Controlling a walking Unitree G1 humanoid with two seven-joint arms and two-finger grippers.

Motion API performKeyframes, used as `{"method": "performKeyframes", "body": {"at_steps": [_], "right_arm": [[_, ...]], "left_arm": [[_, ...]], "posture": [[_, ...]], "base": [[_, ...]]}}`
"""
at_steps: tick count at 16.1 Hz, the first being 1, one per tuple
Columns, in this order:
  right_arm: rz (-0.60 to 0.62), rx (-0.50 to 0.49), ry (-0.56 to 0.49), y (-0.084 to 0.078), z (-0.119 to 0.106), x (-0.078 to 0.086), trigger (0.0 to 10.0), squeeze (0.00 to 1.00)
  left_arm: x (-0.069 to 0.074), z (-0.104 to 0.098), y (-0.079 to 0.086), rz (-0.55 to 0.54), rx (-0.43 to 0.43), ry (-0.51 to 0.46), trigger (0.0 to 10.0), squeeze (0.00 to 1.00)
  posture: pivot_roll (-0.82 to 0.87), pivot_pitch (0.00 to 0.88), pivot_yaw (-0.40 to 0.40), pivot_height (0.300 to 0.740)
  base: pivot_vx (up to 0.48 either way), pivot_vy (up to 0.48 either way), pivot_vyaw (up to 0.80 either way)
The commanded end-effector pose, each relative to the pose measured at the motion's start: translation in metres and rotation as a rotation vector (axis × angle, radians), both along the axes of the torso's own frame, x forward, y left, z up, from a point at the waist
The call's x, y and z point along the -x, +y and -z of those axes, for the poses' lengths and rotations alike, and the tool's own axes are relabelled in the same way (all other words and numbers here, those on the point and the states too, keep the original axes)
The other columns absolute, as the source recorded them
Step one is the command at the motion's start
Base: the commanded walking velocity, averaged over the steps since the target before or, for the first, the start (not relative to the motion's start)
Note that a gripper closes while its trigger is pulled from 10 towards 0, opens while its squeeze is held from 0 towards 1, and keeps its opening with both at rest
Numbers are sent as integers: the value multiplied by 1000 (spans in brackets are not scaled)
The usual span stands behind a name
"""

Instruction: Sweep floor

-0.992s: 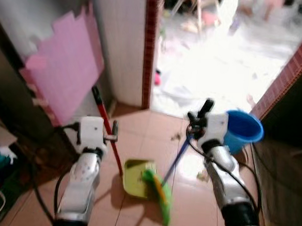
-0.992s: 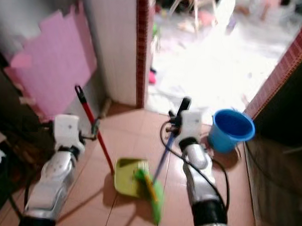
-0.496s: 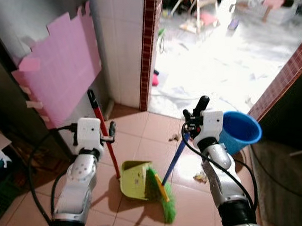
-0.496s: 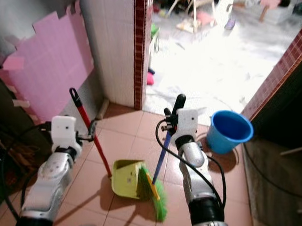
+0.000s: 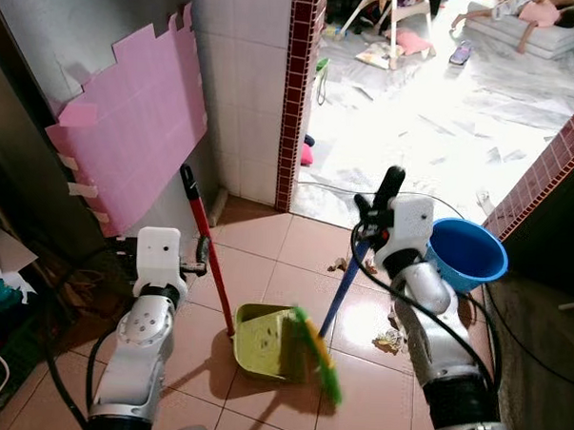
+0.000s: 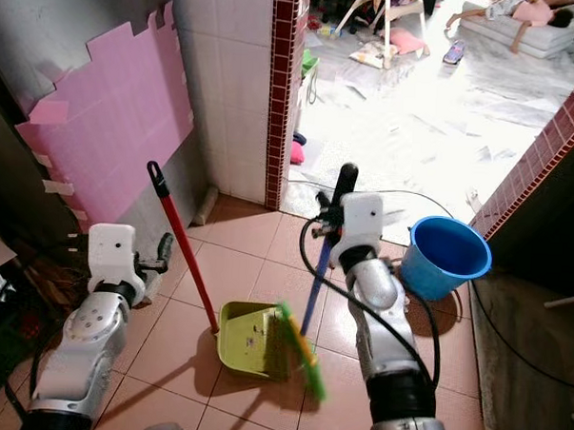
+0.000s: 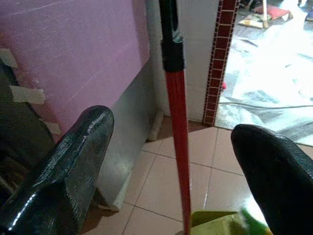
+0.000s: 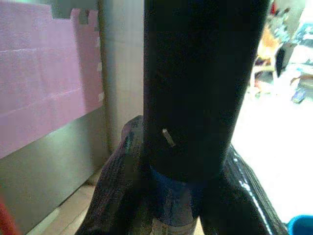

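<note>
My right gripper (image 5: pixel 367 221) is shut on the broom handle (image 5: pixel 339 295), blue with a black top; in the right wrist view its fingers (image 8: pixel 122 176) clasp it. The green and yellow broom head (image 5: pixel 315 355) is blurred at the mouth of the yellow-green dustpan (image 5: pixel 261 340) on the tiled floor. The dustpan's red handle (image 5: pixel 207 254) rises upright. My left gripper (image 5: pixel 201 253) is open, and in the left wrist view the red handle (image 7: pixel 177 127) stands a little beyond the wide gap between its fingers. Small scraps of litter (image 5: pixel 388 340) lie right of the broom.
A blue bucket (image 5: pixel 467 257) stands at the right by a dark wall. More litter (image 5: pixel 341 266) lies near the doorway. A pink sheet (image 5: pixel 129 132) leans on the left wall beside a red-tiled door post (image 5: pixel 298 82). A person (image 5: pixel 534 11) lies in the bright room beyond.
The camera has shifted. The broom head has swung a little up against the dustpan's mouth and is blurred. Both grippers stay as they were.
</note>
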State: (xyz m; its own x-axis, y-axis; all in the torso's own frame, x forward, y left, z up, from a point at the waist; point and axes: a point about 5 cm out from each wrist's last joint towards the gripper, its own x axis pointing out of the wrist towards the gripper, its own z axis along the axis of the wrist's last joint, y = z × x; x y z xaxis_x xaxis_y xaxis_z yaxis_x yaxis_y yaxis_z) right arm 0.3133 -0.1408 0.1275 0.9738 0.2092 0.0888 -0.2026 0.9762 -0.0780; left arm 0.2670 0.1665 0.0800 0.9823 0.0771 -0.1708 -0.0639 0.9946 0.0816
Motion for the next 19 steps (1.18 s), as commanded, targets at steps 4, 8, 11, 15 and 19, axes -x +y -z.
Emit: {"method": "performKeyframes", "body": {"at_steps": [4,8,11,15,19], "right_arm": [[56,72,-137,-10,-30,-4,10000,0],[76,99,-66,-15,-11,13,10000,0],[64,91,-18,-13,2,26,10000,0],[34,96,-4,-9,5,28,10000,0],[33,109,18,-15,8,30,10000,0]], "left_arm": [[-9,-1,9,0,-3,13,10000,0],[-19,3,7,28,20,34,10000,0],[-22,2,4,47,27,27,10000,0],[-22,3,5,43,27,25,10000,0],[-20,7,8,23,38,31,10000,0]], "posture": [[-22,0,-32,740],[-50,21,-34,740],[-62,34,-29,740],[-59,39,-36,740],[-59,31,-40,740]], "base": [[0,0,0],[0,0,0],[0,0,-300],[0,0,-114],[0,0,0]]}}
